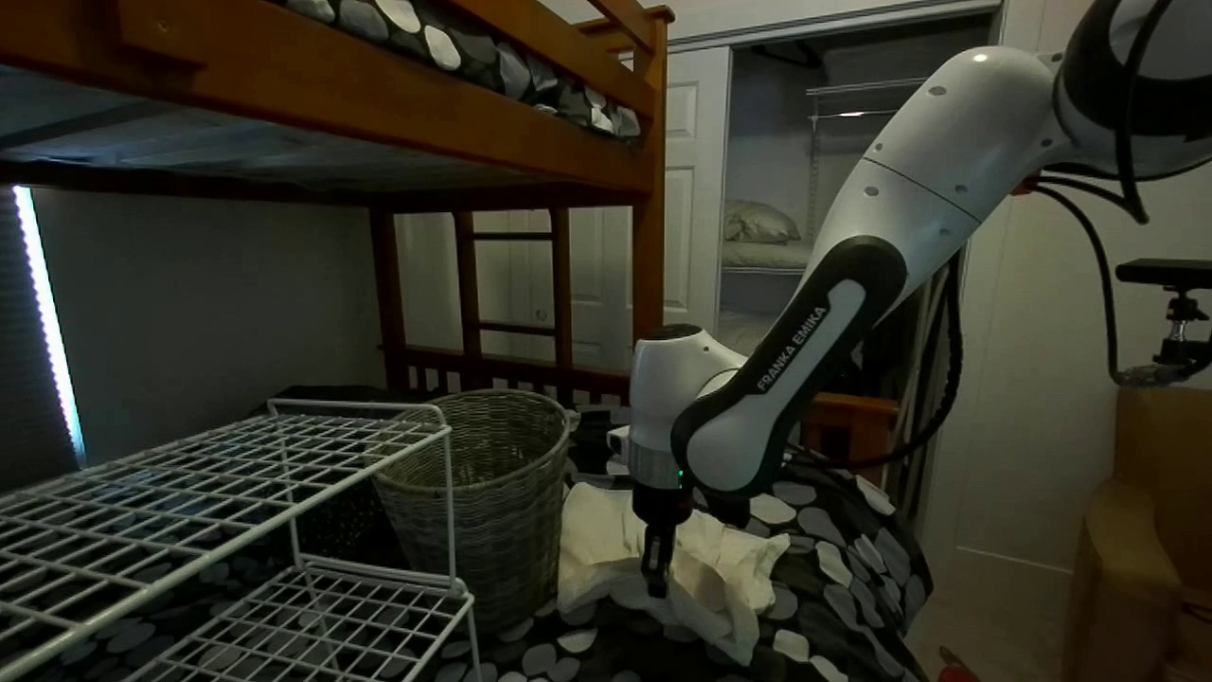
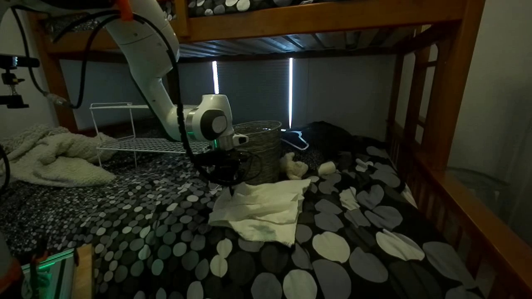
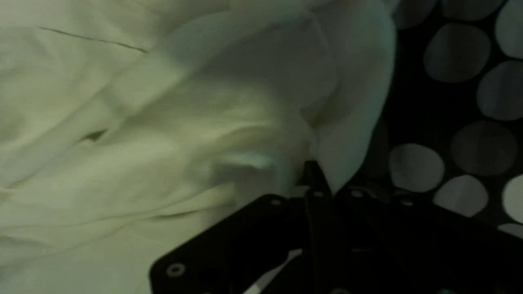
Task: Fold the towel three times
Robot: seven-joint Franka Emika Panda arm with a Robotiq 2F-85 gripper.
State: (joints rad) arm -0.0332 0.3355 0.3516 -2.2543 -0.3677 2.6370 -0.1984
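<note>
The cream towel lies rumpled on the black dotted bed cover, beside the basket. In an exterior view it is a roughly four-sided, creased sheet. My gripper points down at the towel in that exterior view; in an exterior view the dark gripper is at the towel's back left edge, its tips hard to make out. In the wrist view the towel fills the left and middle. The gripper's fingers are close together there, with a narrowing fold of towel running between them at its right edge.
A wicker basket stands close beside the towel, also seen in an exterior view. A white wire rack stands beyond it. The upper bunk hangs over the bed. A fleece blanket and a plush toy lie on the bed.
</note>
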